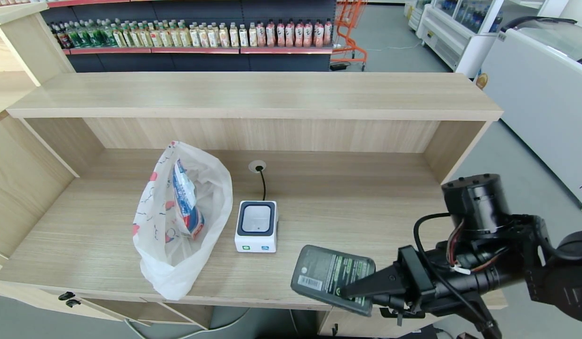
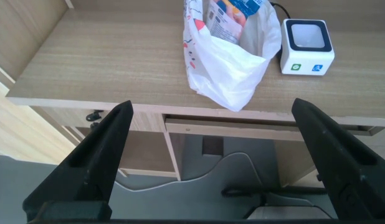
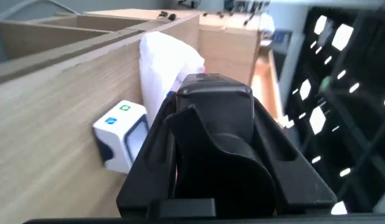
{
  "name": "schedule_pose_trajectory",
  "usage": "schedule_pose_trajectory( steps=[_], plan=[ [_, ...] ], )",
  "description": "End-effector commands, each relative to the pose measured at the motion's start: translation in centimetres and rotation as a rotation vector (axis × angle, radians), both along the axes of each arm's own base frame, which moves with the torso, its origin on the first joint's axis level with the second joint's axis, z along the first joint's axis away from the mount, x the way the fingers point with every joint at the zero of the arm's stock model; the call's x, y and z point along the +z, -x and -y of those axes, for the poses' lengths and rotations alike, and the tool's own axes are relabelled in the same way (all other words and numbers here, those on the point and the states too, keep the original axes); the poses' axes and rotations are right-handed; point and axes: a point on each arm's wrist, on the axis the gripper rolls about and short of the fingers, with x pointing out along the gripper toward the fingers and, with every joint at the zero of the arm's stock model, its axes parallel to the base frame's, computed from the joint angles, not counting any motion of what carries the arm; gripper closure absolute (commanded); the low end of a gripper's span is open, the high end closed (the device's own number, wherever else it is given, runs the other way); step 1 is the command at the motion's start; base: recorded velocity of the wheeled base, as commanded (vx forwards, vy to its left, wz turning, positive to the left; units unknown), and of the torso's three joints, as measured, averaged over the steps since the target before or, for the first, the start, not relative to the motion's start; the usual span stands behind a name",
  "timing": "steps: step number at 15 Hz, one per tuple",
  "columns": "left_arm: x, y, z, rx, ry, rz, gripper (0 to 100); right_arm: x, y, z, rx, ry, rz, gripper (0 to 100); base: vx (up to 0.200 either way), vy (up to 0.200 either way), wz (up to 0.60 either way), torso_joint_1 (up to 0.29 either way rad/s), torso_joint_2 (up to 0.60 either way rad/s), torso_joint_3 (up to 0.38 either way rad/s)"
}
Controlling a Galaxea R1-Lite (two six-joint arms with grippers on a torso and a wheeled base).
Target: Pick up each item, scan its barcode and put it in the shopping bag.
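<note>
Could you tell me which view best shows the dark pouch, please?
The head view: the dark pouch shows its label and barcode, held in the right gripper. The right wrist view catches its dark end between the fingers; the left wrist view faces the shopping bag.

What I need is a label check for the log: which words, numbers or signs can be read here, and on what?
No words or numbers can be read.
On the dark flat pouch in the right gripper: a barcode and green and white print, too small.
On the white box scanner: a green and a blue square icon, no words.
On the blue, white and red packet in the white plastic shopping bag: blurred.
On the shelf bottles: too small.
</note>
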Motion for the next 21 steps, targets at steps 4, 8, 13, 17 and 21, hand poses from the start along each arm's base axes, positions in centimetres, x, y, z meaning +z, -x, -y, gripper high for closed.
schedule_pose_trajectory(
  steps=[4,8,13,17,21],
  plan=[
    [0.0,0.0,0.0,0.000,0.000,0.000,0,9.9,3.5,9.4,-0.581,-0.308,-0.585,100,0.000,0.000,0.00,0.000,0.00,0.000],
    [0.0,0.0,0.0,0.000,0.000,0.000,0,11.5,4.9,12.0,-0.934,-0.806,-1.525,100,0.000,0.000,0.00,0.000,0.00,0.000],
    [0.0,0.0,0.0,0.000,0.000,0.000,0,9.0,5.5,9.8,-0.870,-0.936,-2.482,100,0.000,0.000,0.00,0.000,0.00,0.000],
    [0.0,0.0,0.0,0.000,0.000,0.000,0,8.0,3.9,8.3,-0.856,-0.880,-2.571,100,0.000,0.000,0.00,0.000,0.00,0.000],
    [0.0,0.0,0.0,0.000,-0.001,0.000,0,7.1,0.6,7.4,-0.822,-0.902,-2.542,100,0.000,0.000,0.00,0.000,0.00,0.000]
  ],
)
